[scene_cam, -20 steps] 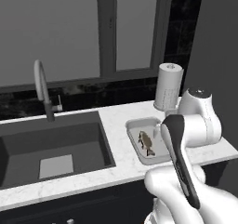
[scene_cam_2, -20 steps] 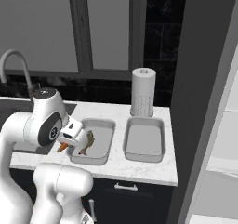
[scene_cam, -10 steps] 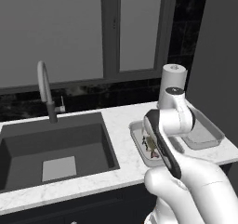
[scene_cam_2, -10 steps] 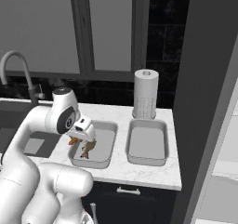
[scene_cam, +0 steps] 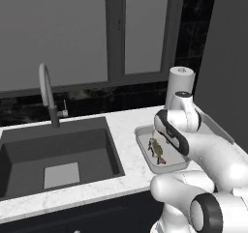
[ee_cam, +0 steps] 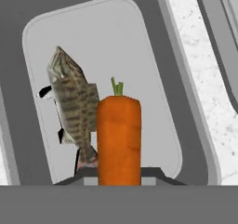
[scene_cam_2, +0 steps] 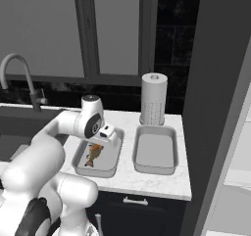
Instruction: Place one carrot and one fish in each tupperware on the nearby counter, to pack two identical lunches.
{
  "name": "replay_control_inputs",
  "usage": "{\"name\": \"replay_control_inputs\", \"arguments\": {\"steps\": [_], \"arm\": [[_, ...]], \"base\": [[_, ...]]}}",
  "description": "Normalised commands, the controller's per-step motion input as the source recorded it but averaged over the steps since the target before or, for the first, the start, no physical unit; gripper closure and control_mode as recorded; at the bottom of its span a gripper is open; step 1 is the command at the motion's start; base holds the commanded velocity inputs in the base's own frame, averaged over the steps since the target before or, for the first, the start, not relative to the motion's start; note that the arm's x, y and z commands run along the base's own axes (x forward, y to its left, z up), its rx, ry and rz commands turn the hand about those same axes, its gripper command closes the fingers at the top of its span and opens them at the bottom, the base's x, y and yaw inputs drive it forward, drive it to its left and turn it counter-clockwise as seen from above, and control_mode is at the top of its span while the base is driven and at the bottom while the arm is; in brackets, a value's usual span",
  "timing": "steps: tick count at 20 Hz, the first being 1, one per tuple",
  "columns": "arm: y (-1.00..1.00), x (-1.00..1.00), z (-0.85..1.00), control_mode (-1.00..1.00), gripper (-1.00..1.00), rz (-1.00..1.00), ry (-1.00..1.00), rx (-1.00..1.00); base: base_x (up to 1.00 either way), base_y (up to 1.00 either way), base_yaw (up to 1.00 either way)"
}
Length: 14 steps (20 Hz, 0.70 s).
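Over the left of the two tupperware [scene_cam_2: 113, 157] hangs a carrot [ee_cam: 119, 138], orange with a short green stub, pinched at its lower end by the gripper [ee_cam: 119, 174]. Inside that container a brown-striped fish [ee_cam: 72, 108] lies on the pale floor — in the hand view it sits just beside the carrot. The second tupperware [scene_cam_2: 156, 151] stands just to the right, apart from the first, both on the white speckled counter [scene_cam_2: 152, 180]. Behind the second one a paper towel roll [scene_cam_2: 153, 99] stands upright. To the left, a dark sink basin [scene_cam: 55, 154] is set into the counter, with a curved faucet [scene_cam: 47, 93] behind it.
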Motion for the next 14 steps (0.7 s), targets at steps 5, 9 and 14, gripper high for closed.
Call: {"name": "replay_control_inputs", "arguments": {"steps": [5,9,14], "arm": [[-0.18,0.30,-0.57,-1.00,1.00,0.00,0.00,0.00],[-0.06,0.04,-0.59,-1.00,1.00,0.00,0.00,0.00],[0.02,0.30,-0.44,-1.00,1.00,0.03,0.00,0.00]], "base": [[0.00,0.00,0.00],[0.00,0.00,0.00],[0.00,0.00,0.00]]}}
